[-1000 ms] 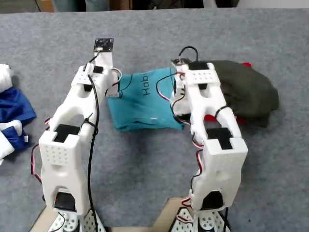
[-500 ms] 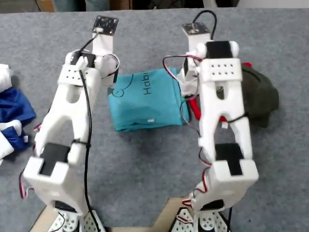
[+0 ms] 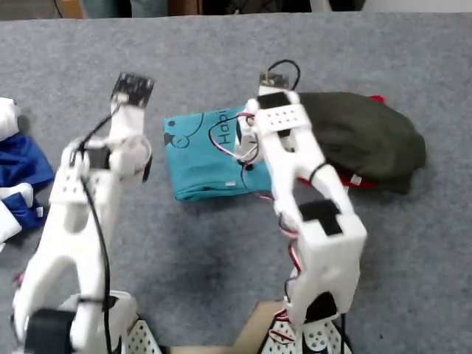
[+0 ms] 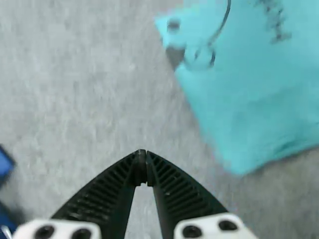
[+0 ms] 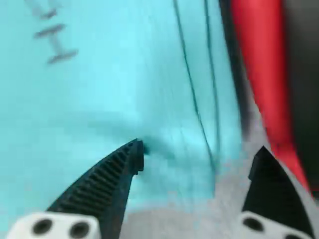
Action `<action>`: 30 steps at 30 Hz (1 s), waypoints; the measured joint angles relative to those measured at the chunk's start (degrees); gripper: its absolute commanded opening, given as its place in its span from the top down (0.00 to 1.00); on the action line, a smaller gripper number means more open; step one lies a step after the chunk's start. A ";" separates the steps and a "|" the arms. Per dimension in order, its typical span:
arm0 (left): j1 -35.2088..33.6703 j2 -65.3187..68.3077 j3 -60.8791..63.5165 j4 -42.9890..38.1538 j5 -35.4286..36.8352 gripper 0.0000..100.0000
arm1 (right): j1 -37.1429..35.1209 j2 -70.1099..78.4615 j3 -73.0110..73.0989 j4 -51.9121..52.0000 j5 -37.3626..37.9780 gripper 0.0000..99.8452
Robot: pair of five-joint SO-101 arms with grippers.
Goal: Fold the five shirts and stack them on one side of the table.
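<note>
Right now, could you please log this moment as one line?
left end effector: shut, over table beside teal shirt | right end effector: open, over teal shirt edge near red shirt | dark shirt: on red shirt

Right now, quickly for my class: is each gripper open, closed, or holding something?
Left gripper: closed, empty, over the grey table cover.
Right gripper: open, holding nothing, above the teal shirt at its edge.
</note>
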 measured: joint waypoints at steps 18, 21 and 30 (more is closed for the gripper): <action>-3.96 -17.93 13.71 -0.18 0.00 0.97 | 0.62 13.54 -19.16 12.40 1.93 0.99; -4.04 -17.93 13.71 -0.18 0.00 0.97 | 0.62 13.71 -24.79 17.58 4.48 0.99; -4.04 -17.93 13.71 -0.18 0.00 0.97 | 1.23 13.71 -48.70 25.93 15.12 0.99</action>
